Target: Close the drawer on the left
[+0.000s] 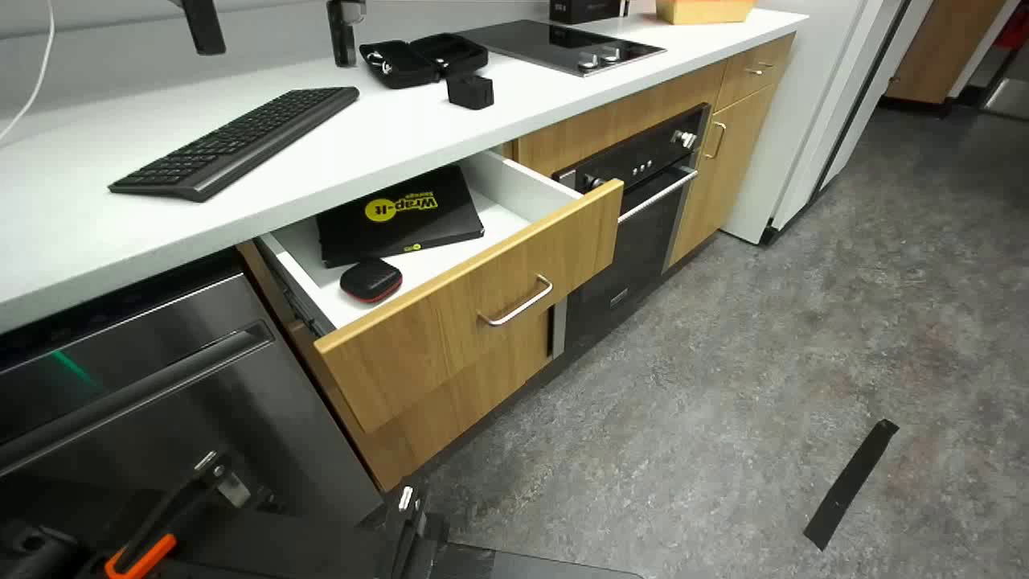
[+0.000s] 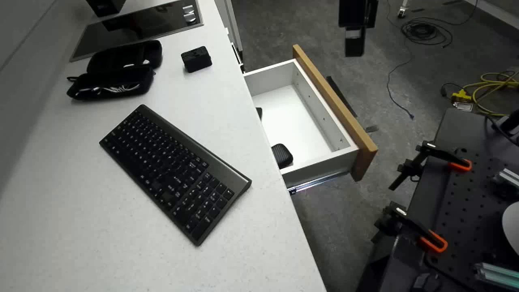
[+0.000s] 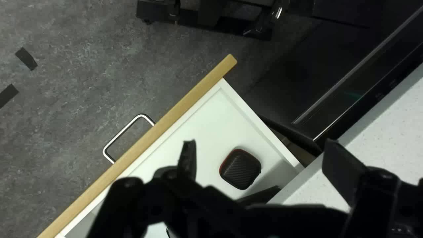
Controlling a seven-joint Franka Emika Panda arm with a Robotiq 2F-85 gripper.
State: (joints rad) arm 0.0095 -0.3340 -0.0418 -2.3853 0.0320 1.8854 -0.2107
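Observation:
The drawer [image 1: 450, 338] stands pulled open below the white counter, with its oak front and white inner walls showing. It also shows in an exterior view [image 2: 336, 107] and in the wrist view [image 3: 175, 109]. Its silver bar handle [image 1: 522, 305] faces the floor side and shows in the wrist view [image 3: 122, 133]. Inside lie a black Wrap-It box [image 1: 402, 221] and a small dark case [image 1: 371, 281]. My gripper [image 3: 261, 147] is open and empty, above the drawer and counter edge, touching nothing that I can see. Its fingers also show at the top in both exterior views [image 1: 277, 52] [image 2: 354, 40].
A keyboard [image 1: 237, 145], an open black pouch [image 2: 117, 73] and a small black block [image 1: 470, 92] lie on the counter [image 2: 121, 243]. A steel dishwasher [image 1: 161, 402] and an oven [image 1: 635, 233] flank the drawer. A black table with clamps [image 2: 466, 194] stands opposite.

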